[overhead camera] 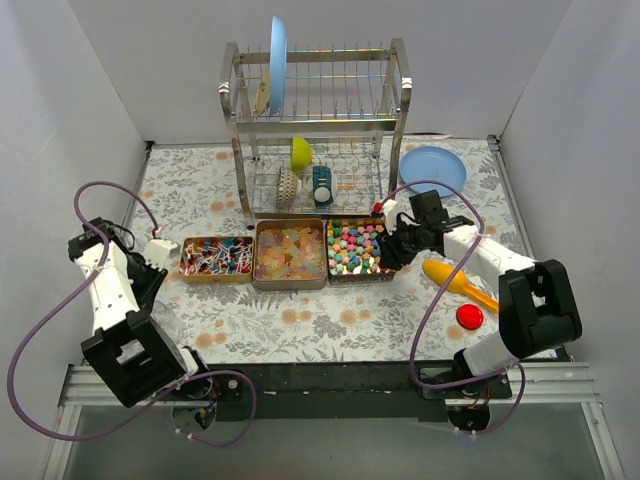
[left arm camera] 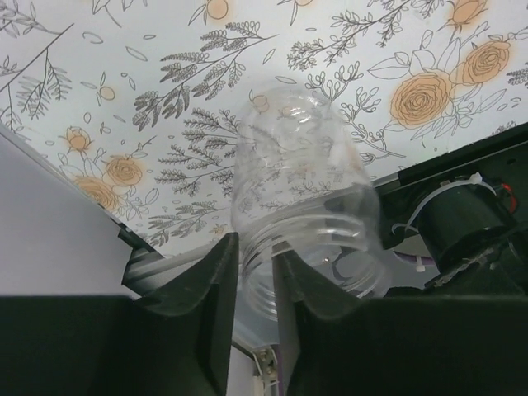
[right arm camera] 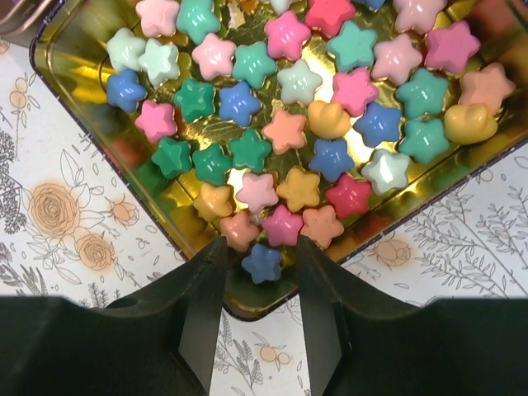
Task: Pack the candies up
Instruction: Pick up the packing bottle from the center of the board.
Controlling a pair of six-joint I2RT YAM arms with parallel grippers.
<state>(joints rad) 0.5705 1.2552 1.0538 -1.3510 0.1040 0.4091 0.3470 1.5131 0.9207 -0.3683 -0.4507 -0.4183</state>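
Observation:
Three open tins of candies lie in a row: red, white and blue ones (overhead camera: 215,258), pale orange translucent ones (overhead camera: 290,253), and coloured stars (overhead camera: 353,250). My right gripper (overhead camera: 392,248) hangs open over the star tin's (right arm camera: 74,49) near corner. A blue star candy (right arm camera: 264,262) lies between its fingertips (right arm camera: 262,247), apart from both. At the left, my left gripper (left arm camera: 257,247) is closing on the rim of a clear empty jar (left arm camera: 301,173). One finger (left arm camera: 210,280) is outside the wall and the other (left arm camera: 309,289) is in the mouth. The jar is tilted above the flowered cloth.
A metal dish rack (overhead camera: 315,120) stands behind the tins, with a blue plate (overhead camera: 277,65) on top and a green cup (overhead camera: 301,152) below. A blue plate (overhead camera: 432,170) lies at back right. An orange-yellow scoop (overhead camera: 455,280) and red lid (overhead camera: 469,317) lie at right.

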